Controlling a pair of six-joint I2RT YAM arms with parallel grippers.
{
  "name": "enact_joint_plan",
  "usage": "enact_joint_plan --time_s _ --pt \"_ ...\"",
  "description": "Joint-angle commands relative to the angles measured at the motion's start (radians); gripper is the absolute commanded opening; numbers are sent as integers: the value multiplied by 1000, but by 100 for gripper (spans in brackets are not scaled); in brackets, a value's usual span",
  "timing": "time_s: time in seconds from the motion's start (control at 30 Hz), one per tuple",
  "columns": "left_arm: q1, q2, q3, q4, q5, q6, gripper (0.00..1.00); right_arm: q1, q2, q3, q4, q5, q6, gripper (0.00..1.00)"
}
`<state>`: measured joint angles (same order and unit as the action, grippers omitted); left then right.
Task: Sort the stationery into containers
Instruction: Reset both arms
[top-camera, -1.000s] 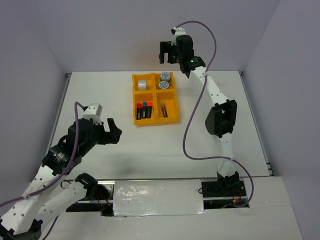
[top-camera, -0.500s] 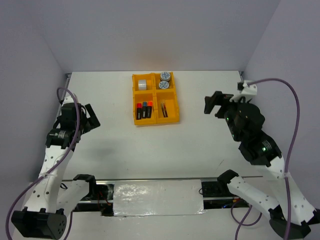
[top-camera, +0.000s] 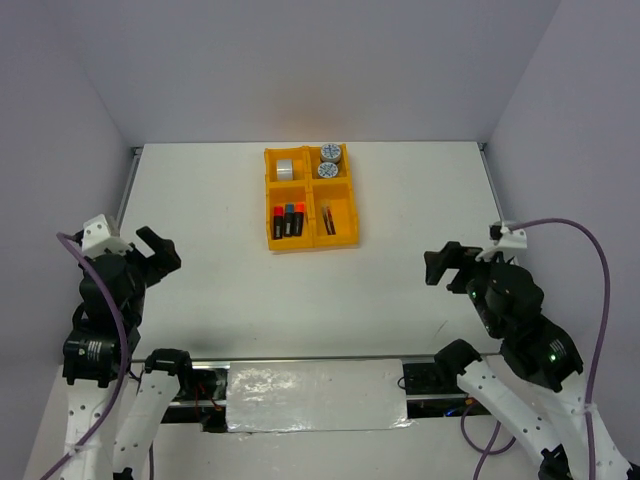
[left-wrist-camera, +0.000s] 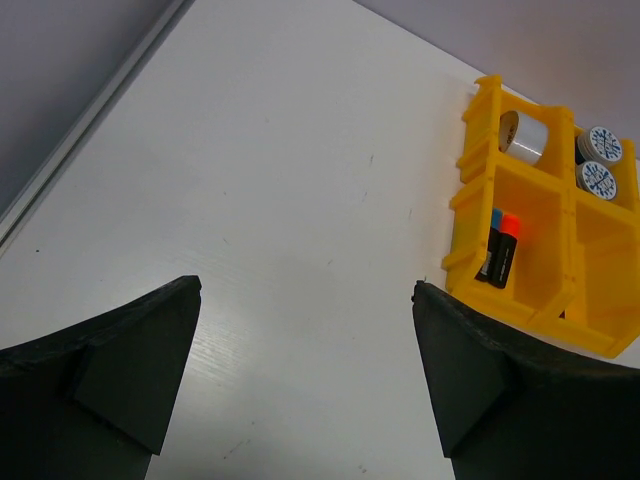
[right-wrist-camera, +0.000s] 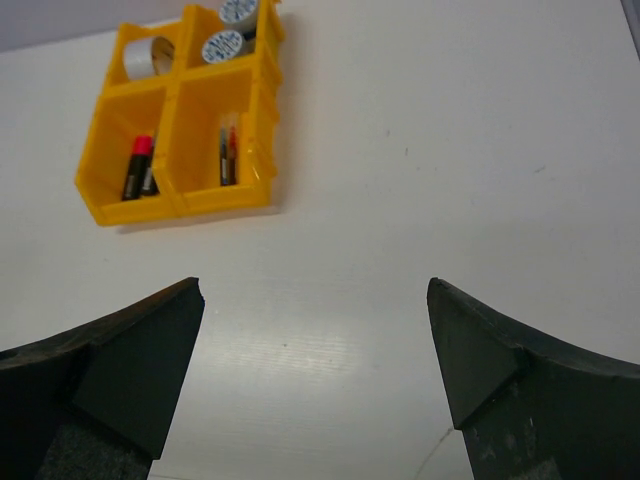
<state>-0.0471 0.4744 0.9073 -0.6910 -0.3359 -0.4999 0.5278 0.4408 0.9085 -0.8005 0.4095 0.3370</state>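
Bright, even overhead light; soft shadows; slight sheen on the white table (right-wrist-camera: 300, 340); sharp focus.

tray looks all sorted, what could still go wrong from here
Little risk: the left pincer and right pincer both hang open, well away from the tray. If an arm swung in, it could probably shove the tray or knock the round rolls over its far rim.

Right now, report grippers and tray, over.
Left gripper open, empty; right gripper open, empty. Tray holds highlighters, pens, rolls, tape ring, one compartment each. Nothing seen in the way.
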Motion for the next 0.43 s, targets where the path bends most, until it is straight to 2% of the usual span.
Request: enact_joint_plan --time_s 0.0,0.4 --pt "1 -39 -36 34 26 8 99 5 -57 16 -5 -31 -13 100" --pt "-30 -28 -44 44 47 1 99 3 -50 44 -49 -11 8 100"
